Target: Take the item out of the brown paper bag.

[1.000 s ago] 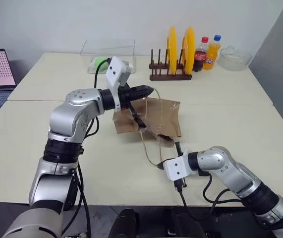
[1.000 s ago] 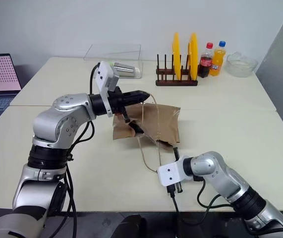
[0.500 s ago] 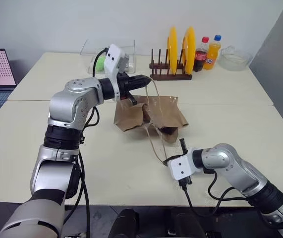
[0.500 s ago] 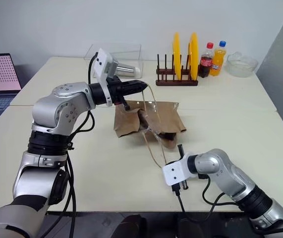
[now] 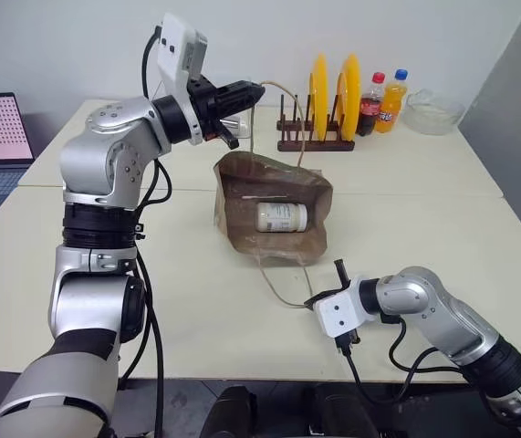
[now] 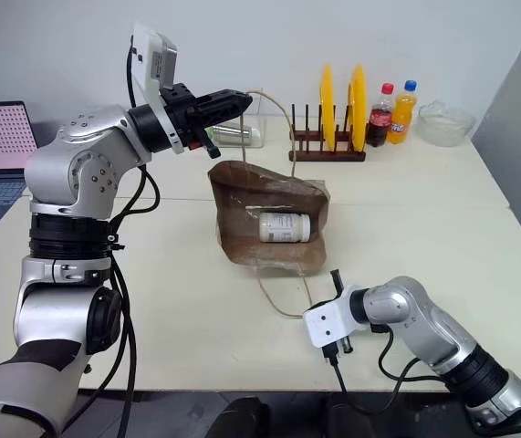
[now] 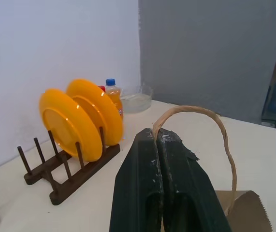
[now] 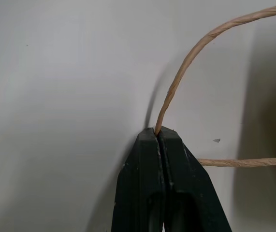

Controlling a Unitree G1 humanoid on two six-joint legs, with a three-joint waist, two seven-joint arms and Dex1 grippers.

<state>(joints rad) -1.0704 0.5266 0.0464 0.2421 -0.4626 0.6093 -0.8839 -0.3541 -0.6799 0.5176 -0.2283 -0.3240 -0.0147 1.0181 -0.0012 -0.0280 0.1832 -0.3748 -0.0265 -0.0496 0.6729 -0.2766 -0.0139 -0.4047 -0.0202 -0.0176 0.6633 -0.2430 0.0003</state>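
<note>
Above the table (image 5: 442, 228) the left gripper (image 5: 258, 89) was clamped on one loop handle of the brown paper bag (image 5: 242, 196), mouth gaping; the item (image 5: 282, 217) lay inside; the right gripper (image 5: 337, 265), low, pinched the other handle (image 8: 186, 72).

Bag (image 5: 274, 239) creased matt kraft paper; handles (image 8: 186, 72) twisted paper cord; table (image 5: 424, 219) smooth matt.

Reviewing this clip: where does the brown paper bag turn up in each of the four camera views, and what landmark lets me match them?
Left eye: brown paper bag at centre, mouth open toward the camera.
Right eye: bag just left of centre.
Left wrist: a bag corner at the bottom right; its handle loops above the shut left claw.
Right wrist: its other handle runs from the shut right claw.
Shared landmark: twisted cord handles.
</note>
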